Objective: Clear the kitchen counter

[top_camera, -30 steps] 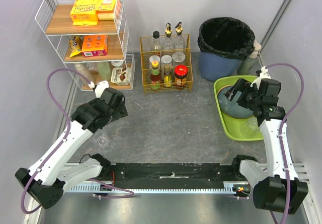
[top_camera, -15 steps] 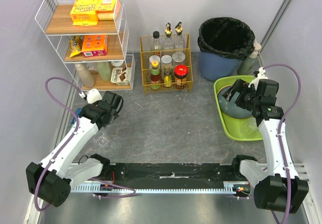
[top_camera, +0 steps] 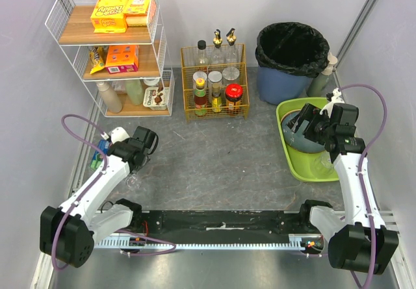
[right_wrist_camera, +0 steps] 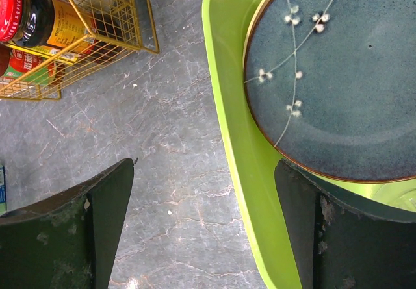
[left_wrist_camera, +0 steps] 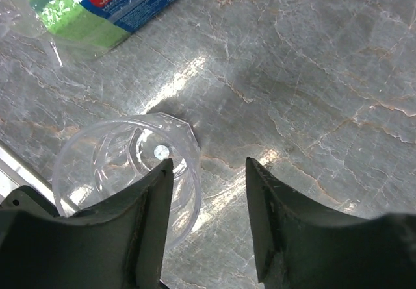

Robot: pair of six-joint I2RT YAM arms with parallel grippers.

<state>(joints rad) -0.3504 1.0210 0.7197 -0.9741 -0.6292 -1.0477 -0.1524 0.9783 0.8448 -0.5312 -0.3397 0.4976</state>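
The kitchen counter (top_camera: 221, 162) is a dark grey mottled stone surface. A clear plastic cup (top_camera: 133, 182) stands on it near the left arm. In the left wrist view the cup (left_wrist_camera: 123, 165) sits under my left finger, its right rim in the gap between the jaws. My left gripper (top_camera: 138, 151) is open and empty above the counter (left_wrist_camera: 312, 75). A blue and green sponge pack (top_camera: 101, 149) lies left of it and also shows in the left wrist view (left_wrist_camera: 97, 10). My right gripper (top_camera: 300, 121) is open and empty, straddling the left rim of the lime-green tray (right_wrist_camera: 240, 159) that holds a blue plate (right_wrist_camera: 338, 75).
A white wire rack (top_camera: 110, 49) with boxes and bottles stands at the back left. A gold wire basket (top_camera: 214, 84) of bottles and jars stands at the back centre, and its corner shows in the right wrist view (right_wrist_camera: 65, 42). A black-lined bin (top_camera: 292, 55) stands at the back right.
My left arm has swung left and toward the near edge, bringing the open gripper down to the clear cup. The right arm has barely moved.
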